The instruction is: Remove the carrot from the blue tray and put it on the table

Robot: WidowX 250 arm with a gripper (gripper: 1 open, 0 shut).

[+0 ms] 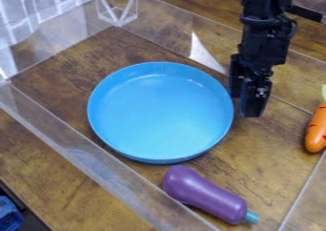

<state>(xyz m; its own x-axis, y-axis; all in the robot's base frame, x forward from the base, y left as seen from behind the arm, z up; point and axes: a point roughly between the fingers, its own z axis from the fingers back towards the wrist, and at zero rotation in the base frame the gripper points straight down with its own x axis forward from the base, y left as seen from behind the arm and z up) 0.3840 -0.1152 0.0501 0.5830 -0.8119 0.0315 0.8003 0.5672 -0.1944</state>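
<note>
The carrot (315,127) lies on the counter (76,68) at the right edge of view, well clear of the blue tray (159,113), whose round dish shows bare blue. The fingers (253,99) point down just beside the tray's right rim, spread wide and gripping nothing. A purple eggplant toy (204,194) rests near the front, just below the tray.

place: lab test rig | evidence: acrylic walls (51,130) enclosing wooden table (76,68)
</note>
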